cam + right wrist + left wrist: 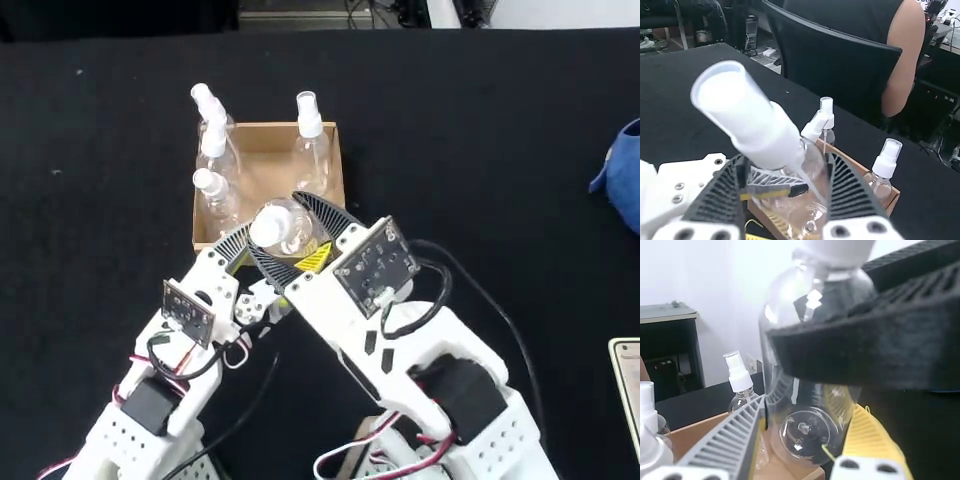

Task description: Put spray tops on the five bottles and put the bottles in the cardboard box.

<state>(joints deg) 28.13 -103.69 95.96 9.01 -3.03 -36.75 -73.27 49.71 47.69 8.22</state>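
1. The cardboard box (268, 165) sits open on the bench. I count four clear bottles standing upright inside it. Three (213, 150) are lined along one side wall, and one (309, 140) is in the far corner of the opposite side. Each carries a white spray top.

2. The fifth bottle (290, 232) is held tilted at the near wall of the box, with its base toward the box interior. I cannot tell whether it touches the cardboard. Its spray top (740, 115) is fitted.

3. The left gripper (805, 440) pinches the lower body of this bottle between one grey finger and one yellow finger.

4. The right gripper (790, 195) pinches the same bottle higher up, with one black ribbed finger on each side of the body.

5. The bench (480, 150) has a black surface. A blue object (622, 175) lies at its edge, well apart from the box.

6. In the room beyond the bench I see a dark chair (830, 60), a black cabinet (670, 350) and a white wall (715, 280).
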